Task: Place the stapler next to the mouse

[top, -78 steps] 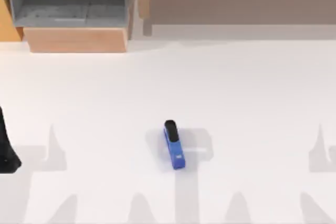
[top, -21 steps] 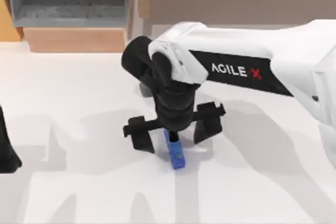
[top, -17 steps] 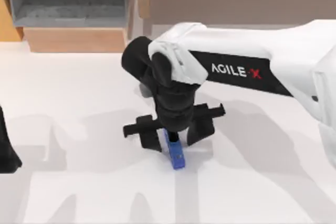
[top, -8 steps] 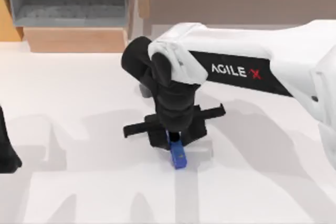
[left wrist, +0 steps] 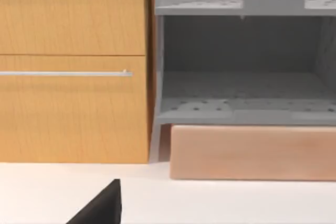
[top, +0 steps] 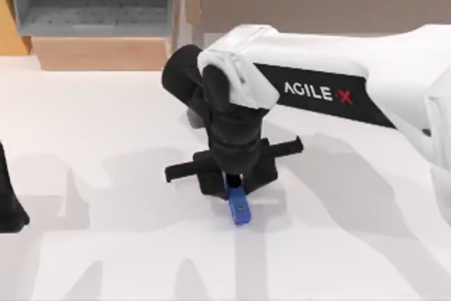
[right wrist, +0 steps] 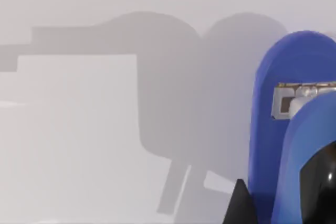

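The right claw (top: 235,181), clenched on the black end of the blue stapler (top: 240,207) near the middle of the white surface (top: 106,118), should lift straight and level before carrying it; its white forearm (top: 331,82) reads "AGILE X"; the left arm (top: 8,202) sits parked at the left edge.

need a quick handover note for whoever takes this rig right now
Right gripper: at the table's middle, shut on the stapler, whose blue end pokes out toward the near edge; the right wrist view shows that blue end close up.
Left gripper: parked at the table's left edge.
Done: stapler grasped.
Left: lift it, carry it to the mouse and set it down beside it. No mouse can be seen from these views, so find it first.
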### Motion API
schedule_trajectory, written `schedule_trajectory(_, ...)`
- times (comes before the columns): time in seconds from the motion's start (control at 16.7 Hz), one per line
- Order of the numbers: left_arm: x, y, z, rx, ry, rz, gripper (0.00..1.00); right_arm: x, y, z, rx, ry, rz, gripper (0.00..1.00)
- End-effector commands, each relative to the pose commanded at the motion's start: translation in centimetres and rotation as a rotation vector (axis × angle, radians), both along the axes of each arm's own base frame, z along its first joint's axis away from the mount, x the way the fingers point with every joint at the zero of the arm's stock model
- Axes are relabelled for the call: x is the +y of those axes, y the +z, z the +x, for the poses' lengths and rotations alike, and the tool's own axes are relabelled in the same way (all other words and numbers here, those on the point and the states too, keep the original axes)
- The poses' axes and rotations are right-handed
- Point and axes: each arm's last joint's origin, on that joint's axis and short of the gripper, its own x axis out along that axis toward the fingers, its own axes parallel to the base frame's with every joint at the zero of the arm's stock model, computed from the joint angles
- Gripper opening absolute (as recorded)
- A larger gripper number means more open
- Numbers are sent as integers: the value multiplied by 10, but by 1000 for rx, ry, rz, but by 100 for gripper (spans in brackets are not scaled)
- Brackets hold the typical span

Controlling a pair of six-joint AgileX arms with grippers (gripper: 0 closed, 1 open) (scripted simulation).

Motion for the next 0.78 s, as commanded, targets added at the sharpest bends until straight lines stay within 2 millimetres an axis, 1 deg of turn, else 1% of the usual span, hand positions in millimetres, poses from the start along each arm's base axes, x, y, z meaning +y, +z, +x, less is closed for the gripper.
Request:
schedule_trajectory(0.18,0,0,0,0,0,0,100,0,17,0,-1,-1,1,0)
schedule_trajectory(0.24,0,0,0,0,0,0,100,0,20,0,-1,-1,2,0)
schedule_trajectory(0.42,0,0,0,0,0,0,100,0,18,0,2,-2,-1,0)
schedule_trajectory(0.54,0,0,0,0,0,0,100,-4,22,4,-5,-3,4,0)
schedule_trajectory(0.66,0,0,0,0,0,0,100,-21,25,22,-11,-12,6,0)
schedule_trajectory(0.72,0,0,0,0,0,0,100,-36,26,34,-13,-22,5,0)
schedule_trajectory(0.78,0,0,0,0,0,0,100,-55,27,49,-13,-38,3,0)
